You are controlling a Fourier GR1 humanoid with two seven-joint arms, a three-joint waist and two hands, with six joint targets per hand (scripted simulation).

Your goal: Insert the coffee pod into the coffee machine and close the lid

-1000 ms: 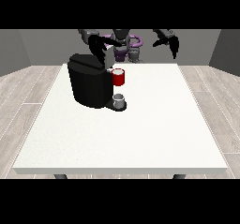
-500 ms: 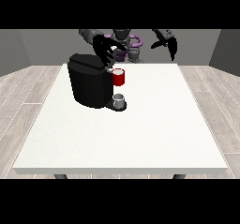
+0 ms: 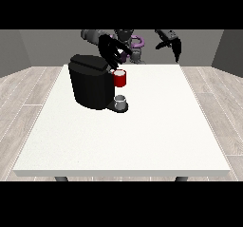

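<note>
The black coffee machine (image 3: 90, 86) stands on the left half of the white table (image 3: 156, 131). Its red pod holder (image 3: 120, 79) sticks out at the front, above a small grey cup (image 3: 121, 101) on the machine's base. The hand at the view's left (image 3: 111, 50) hovers just above the machine's top and the red holder. I cannot make out a coffee pod on its own; whether this hand holds one is hidden. The hand at the view's right (image 3: 172, 43) is raised over the table's far edge, away from the machine, with its fingers hanging down and nothing in them.
The robot's torso (image 3: 130, 43) with a purple ring stands behind the table's far edge. The machine is the only large object on the table. Wooden floor surrounds the table.
The hand at the view's left has come forward and down, from behind the machine to just over the red holder. The hand at the view's right has shifted only slightly.
</note>
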